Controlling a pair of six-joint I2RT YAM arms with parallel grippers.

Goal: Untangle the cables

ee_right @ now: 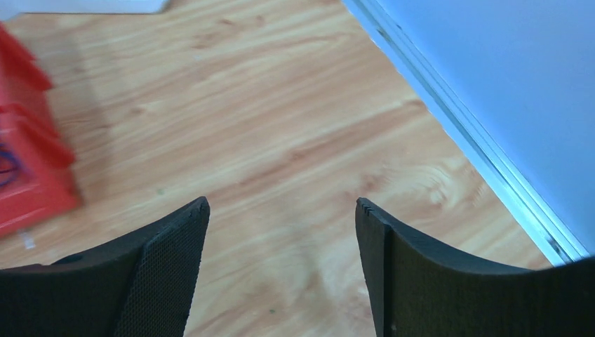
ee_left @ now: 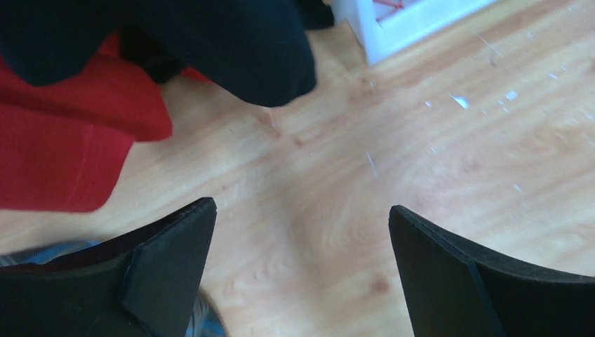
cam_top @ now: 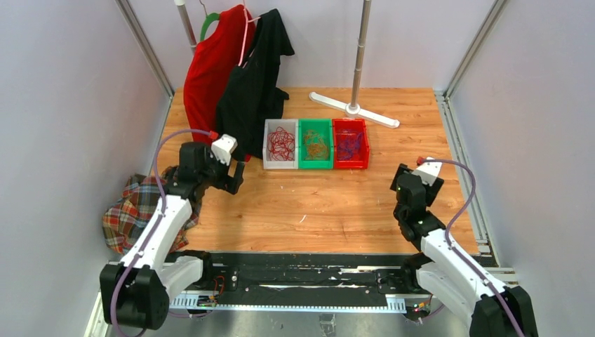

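White bin: holds the red cables, a loose curled heap.
Green bin: middle of the row, holds the orange cables.
Red bin: right end of the row, holds the purple cables.
Row: three bins side by side at the far middle of the table.
Left gripper: jaws spread wide, nothing between them; it hangs over bare wood near the hem of the black garment, left of the white bin.
Right gripper: jaws wide apart and empty, low over wood near the right edge rail.
Surface: wooden table, a few pale flecks on it.
Room: pale walls; a red garment hangs beside the black one; a plaid cloth lies at the left edge; a stand pole rises behind the bins.
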